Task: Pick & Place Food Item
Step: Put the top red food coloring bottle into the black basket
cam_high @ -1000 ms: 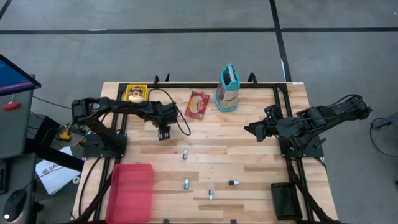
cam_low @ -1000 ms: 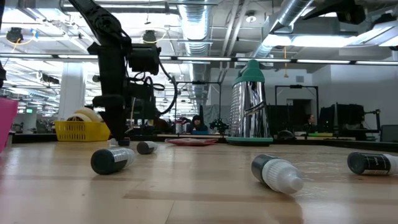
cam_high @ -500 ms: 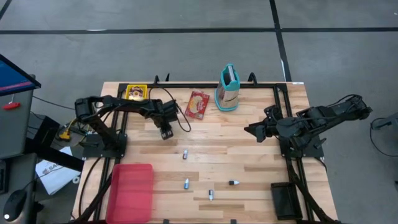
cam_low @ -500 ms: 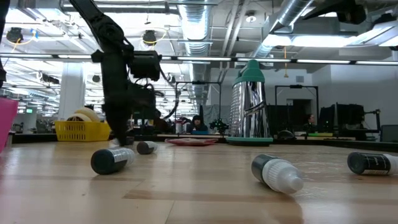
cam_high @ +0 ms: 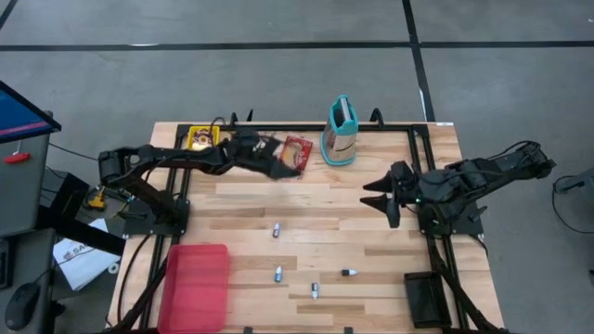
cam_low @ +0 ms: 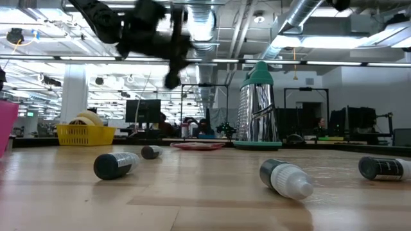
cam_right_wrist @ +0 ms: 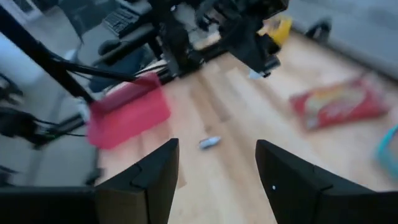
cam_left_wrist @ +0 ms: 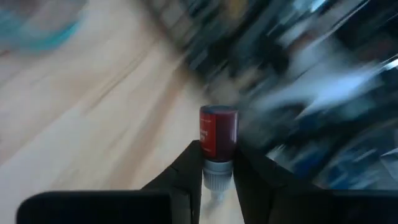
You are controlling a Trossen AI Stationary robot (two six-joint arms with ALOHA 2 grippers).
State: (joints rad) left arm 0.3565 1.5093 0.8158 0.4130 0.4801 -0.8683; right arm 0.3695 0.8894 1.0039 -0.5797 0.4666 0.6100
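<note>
While left gripper [cam_left_wrist: 217, 177] now lifted off table, upper centre-left of high view, I see it clamped on small red-labelled bottle [cam_left_wrist: 217, 134]; second ago it was low at board, wider. Pick seems done, placing remains. Right gripper [cam_right_wrist: 217, 168] waits centre-right, fingers apart, empty.

The left arm reaches from its base across the far part of the tabletop [cam_high: 390, 237], wrist raised well clear of the wood. Its pincer [cam_left_wrist: 216, 167] is clamped on a small red-labelled bottle [cam_left_wrist: 217, 134] — fingers [cam_left_wrist: 186, 171] pressing the neck from both sides (cap end toward the wrist). The right arm is folded near its own base, and its pincer [cam_high: 380, 197] hangs above the wood with fingers [cam_right_wrist: 283, 177] spread apart, holding nothing.
</note>
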